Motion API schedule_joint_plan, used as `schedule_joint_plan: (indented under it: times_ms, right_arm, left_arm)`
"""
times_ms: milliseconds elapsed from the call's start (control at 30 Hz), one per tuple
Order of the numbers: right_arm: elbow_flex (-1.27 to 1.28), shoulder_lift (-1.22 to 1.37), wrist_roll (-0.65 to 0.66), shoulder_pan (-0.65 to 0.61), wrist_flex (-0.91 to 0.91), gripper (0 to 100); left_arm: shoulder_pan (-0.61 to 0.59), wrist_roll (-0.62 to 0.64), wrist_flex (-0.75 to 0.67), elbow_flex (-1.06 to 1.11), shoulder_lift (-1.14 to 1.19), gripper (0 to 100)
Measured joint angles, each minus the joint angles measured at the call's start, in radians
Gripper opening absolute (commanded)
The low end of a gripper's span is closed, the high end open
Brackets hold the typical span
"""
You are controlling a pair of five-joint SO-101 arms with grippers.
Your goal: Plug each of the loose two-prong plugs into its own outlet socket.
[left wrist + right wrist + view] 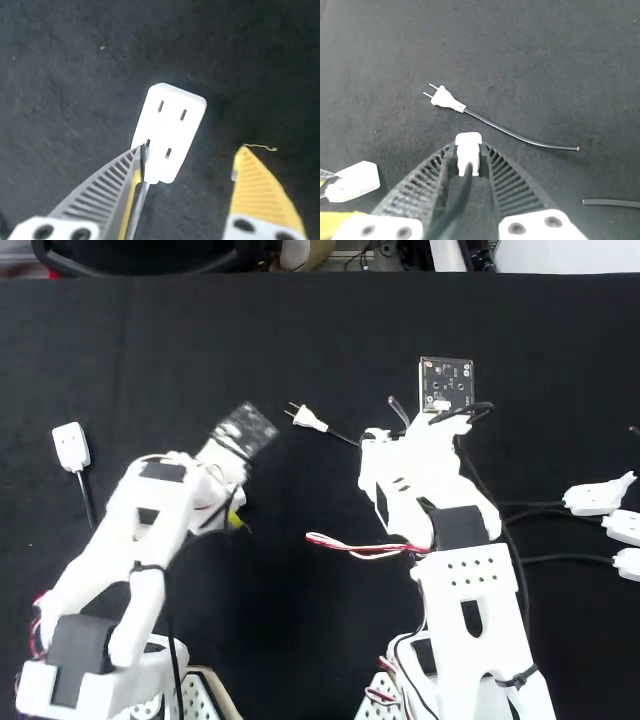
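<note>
A white outlet socket block (170, 127) with two pairs of slots lies on the black cloth between the fingers of my left gripper (192, 149). The gripper is open, and its grey finger (112, 187) touches the block's edge. My right gripper (468, 150) is shut on a white two-prong plug (468, 156) whose black cord trails back between the fingers. Just ahead of it lies a loose two-prong plug (445, 97), also seen from above (308, 420), with its thin black cord (520, 136) curving away.
Three white socket blocks on black cords (595, 498) lie at the table's right edge. Another white block (70, 445) lies at the far left. A cut cord end (610, 202) lies near the right arm. Red and white wires (355, 545) cross between the arms.
</note>
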Motion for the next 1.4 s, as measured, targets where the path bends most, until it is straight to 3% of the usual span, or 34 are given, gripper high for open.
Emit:
schedule_joint_plan:
  times_ms: [233,400,700,900,1000,1167,1400]
  right_arm:
    - [0.000,0.000,0.000,0.000,0.000,1.2]
    - [0.000,0.000,0.000,0.000,0.000,1.2]
    - [0.000,0.000,0.000,0.000,0.000,1.2]
    - [0.000,0.000,0.000,0.000,0.000,1.2]
    - [0.000,0.000,0.000,0.000,0.000,1.2]
    - [-0.035,0.000,0.026,0.087,0.052,1.2]
    - [-0.110,-0.002,0.031,0.181,0.120,1.2]
  left_arm:
    - [0.000,-0.115,-0.008,-0.132,0.172,21]
    - [0.008,-0.141,0.092,-0.187,0.219,12]
    - [0.014,-0.095,0.195,-0.187,0.190,3]
    - [0.157,-0.018,0.227,-0.066,-0.028,3]
    - [0.267,-0.006,0.178,0.061,-0.167,3]
    - [0.377,0.035,-0.052,0.261,-0.288,3]
    - [0.437,0.068,-0.123,0.180,-0.186,3]
